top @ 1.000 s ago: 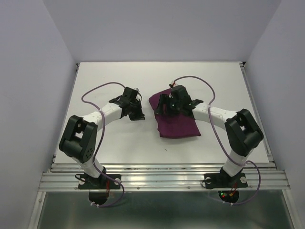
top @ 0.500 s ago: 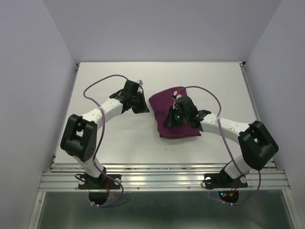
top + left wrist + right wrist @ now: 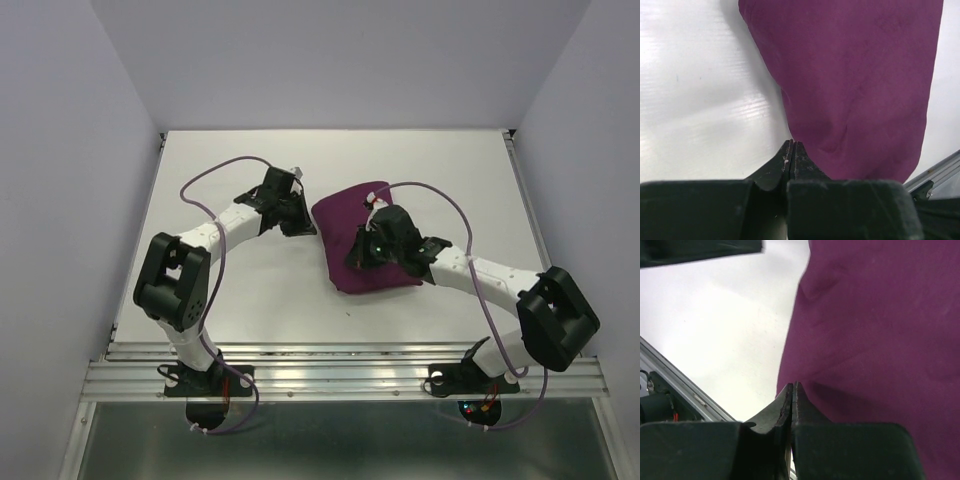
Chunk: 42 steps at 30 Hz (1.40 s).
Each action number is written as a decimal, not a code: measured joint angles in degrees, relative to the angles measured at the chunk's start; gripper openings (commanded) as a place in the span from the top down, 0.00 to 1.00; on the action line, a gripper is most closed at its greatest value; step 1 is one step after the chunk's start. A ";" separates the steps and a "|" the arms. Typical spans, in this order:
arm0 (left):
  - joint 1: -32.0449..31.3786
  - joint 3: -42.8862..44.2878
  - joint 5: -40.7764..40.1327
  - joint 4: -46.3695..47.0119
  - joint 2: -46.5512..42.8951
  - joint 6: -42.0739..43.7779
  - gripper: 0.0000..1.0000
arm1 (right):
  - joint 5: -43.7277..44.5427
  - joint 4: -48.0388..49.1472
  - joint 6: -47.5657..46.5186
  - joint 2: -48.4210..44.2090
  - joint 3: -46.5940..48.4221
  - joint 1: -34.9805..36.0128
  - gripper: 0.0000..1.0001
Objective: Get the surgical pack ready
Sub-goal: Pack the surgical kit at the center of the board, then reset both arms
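The surgical pack shows as a folded dark-purple cloth bundle [image 3: 345, 213] lying in the middle of the table; whatever is wrapped in it is hidden. My left gripper [image 3: 305, 226] is shut, its tips [image 3: 792, 143] right at the bundle's left edge, with nothing seen between them. My right gripper [image 3: 356, 258] is also shut and hangs low over the bundle's near left part. In the right wrist view its tips [image 3: 793, 385] meet just above the purple cloth [image 3: 880, 330], and no fold is pinched between them. The cloth [image 3: 855, 75] fills much of the left wrist view.
The white table [image 3: 240, 290] is walled by pale panels on three sides. A metal rail [image 3: 340, 365] runs along the near edge, where both arm bases stand. The left gripper's black body [image 3: 700, 250] shows at the top of the right wrist view.
The right gripper has shut and slid toward the near left part of the bundle. The left gripper has moved right, up to the cloth's left edge.
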 measured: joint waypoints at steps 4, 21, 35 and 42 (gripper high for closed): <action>0.00 3.48 0.50 1.05 5.57 -0.09 1.00 | 0.81 -0.07 -1.05 -1.14 0.76 0.00 0.99; 0.11 17.38 -1.29 -2.40 20.06 0.26 1.00 | 14.49 -5.86 -2.51 -2.21 0.87 -0.02 0.13; 4.26 26.56 -13.33 -12.55 -4.48 7.89 1.00 | 42.07 -11.87 -0.39 -3.48 18.34 -24.90 0.00; 5.64 32.44 -17.84 -13.88 -13.18 10.58 0.99 | 48.72 -14.10 2.84 -4.07 18.38 -27.63 0.00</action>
